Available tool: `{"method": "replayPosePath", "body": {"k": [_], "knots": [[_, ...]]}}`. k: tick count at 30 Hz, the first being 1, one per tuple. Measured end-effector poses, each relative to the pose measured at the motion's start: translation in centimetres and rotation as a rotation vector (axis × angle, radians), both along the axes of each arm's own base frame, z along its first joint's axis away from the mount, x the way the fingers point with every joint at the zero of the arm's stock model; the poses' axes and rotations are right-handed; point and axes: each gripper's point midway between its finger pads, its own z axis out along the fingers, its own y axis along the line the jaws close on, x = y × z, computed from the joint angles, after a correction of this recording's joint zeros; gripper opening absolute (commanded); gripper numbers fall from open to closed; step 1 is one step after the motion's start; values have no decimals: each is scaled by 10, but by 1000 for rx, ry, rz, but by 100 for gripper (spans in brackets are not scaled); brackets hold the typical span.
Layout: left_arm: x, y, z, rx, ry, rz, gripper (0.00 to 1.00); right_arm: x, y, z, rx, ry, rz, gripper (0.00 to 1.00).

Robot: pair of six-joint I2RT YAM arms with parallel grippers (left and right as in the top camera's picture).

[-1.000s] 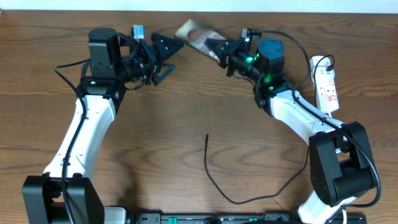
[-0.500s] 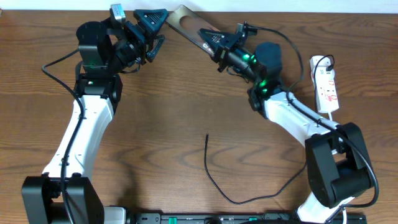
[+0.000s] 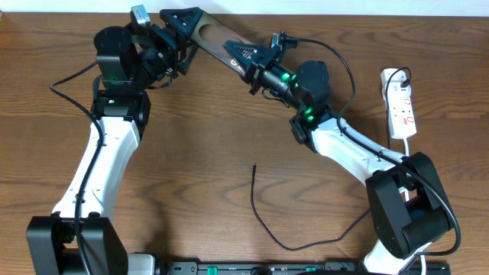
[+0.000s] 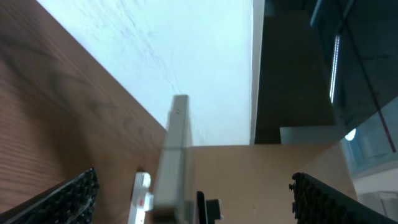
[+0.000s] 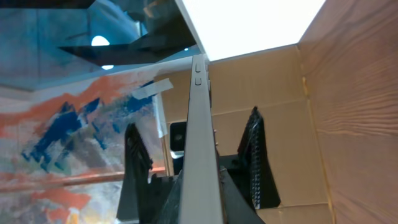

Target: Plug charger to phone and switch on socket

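Above the tabletop near its far edge, the phone is held raised and tilted, clamped at one end by the closed right jaws; the right wrist view shows it edge-on in that grip. Around the phone's other end the left jaws stand wide open, one finger to each side, neither touching. Charger lies loose on the wood near the middle, well apart from the phone, its free tip toward the far side. Socket rests by the right edge, untouched. Step in hand, by judgement: passing or bracing the phone between the two arms. Done well, the left jaws close squarely on the flat faces before the right jaws release, and the new grip keeps clear of the port end; which end that is cannot be told.
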Motion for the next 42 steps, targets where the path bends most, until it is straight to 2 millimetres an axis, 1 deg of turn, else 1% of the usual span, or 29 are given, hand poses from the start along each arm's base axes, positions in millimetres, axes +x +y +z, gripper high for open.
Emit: {"method": "replayPosePath", "body": {"k": [1,3,6,8,12,15,19,21,23,31,35,42], "knots": [[1,1,0,-1,0,5,96,-1,1,2,8,-5,0,1],[1,2,0,-1,0,13,89,-3,4,5,19,-7,0,1],[3,3,1,-8,3,25,77,-7,10,5,22,0,9,1],[3,3,1,-11,5,27,66,-9,13,5,23,1,15,1],[3,4,1,-13,5,28,59,-10,14,4,24,2,15,1],[3,4,1,-18,9,29,50,-9,14,5,25,2,11,1],[3,4,1,-19,10,30,36,-9,13,5,25,2,9,1],[3,3,1,-14,5,28,32,-10,14,5,25,2,11,1],[3,3,3,-6,-9,24,30,-11,15,5,25,2,14,1],[2,1,11,3,-56,9,31,-12,16,5,26,-1,17,1],[2,0,11,2,-57,2,30,-12,16,6,27,-3,18,1],[1,0,11,19,-70,-4,25,-12,17,7,28,-6,21,1]]}}
